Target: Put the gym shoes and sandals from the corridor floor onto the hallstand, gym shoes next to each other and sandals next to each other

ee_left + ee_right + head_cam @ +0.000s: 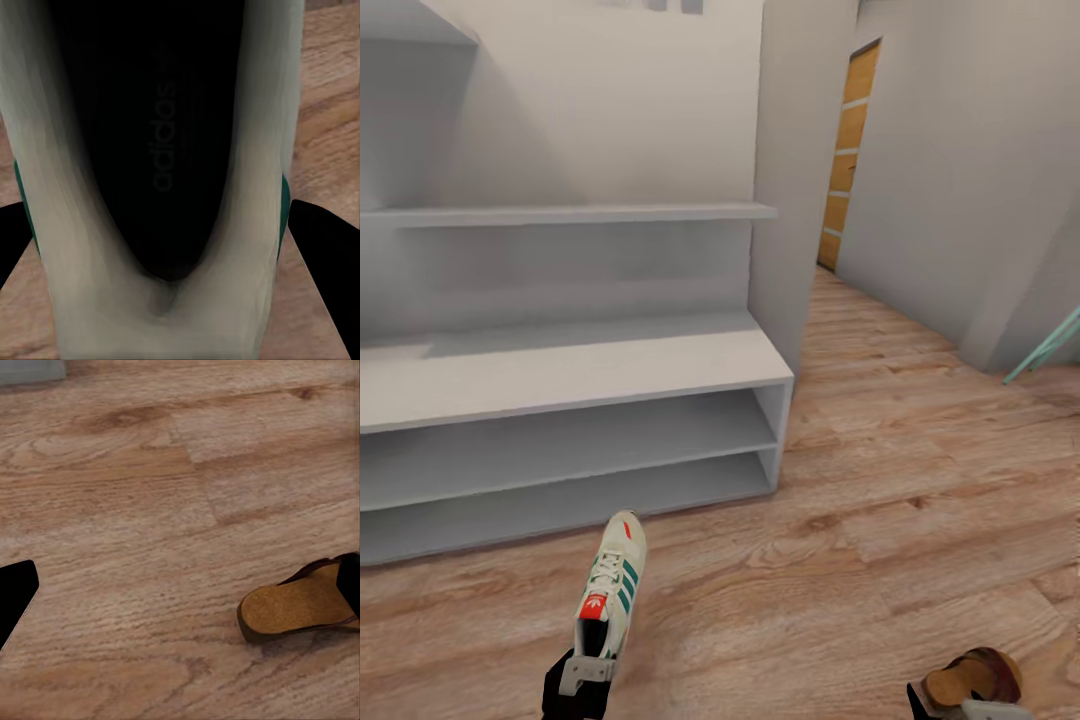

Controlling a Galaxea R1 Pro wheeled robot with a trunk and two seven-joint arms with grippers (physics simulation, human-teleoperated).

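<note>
The wide pale grey hallstand [575, 372], a low bench with two open shelf tiers under it and stepped wall shelves above, stood against the wall, and every shelf I could see on it was bare. In front of it stretched the light brown wood-plank corridor floor [920, 480], running on past a grey wall corner toward an orange-panelled door [848, 150] at the far end. Low at the left of the head view, the left gripper [582, 680] was clamped on the heel end of a cream-white lace-up gym shoe [614, 590] with green side stripes and a red tongue label; the shoe pointed toe-first toward the bottom tier of the rack and stopped short of it. From the left wrist view the same sneaker [161, 187] showed its dark insole and pale collar, with the black fingers [326, 262] pressed at either side of the heel. Near the bottom right corner of the head view, a small dark brown leather sandal [972, 678] with a tan footbed sat just beside the right gripper [950, 708]. In the right wrist view that sandal [300, 607] rested on the planks partly hidden behind one black finger [349, 585], while the other finger [15, 596] stood well apart, so the jaws were spread wide and held nothing.
</note>
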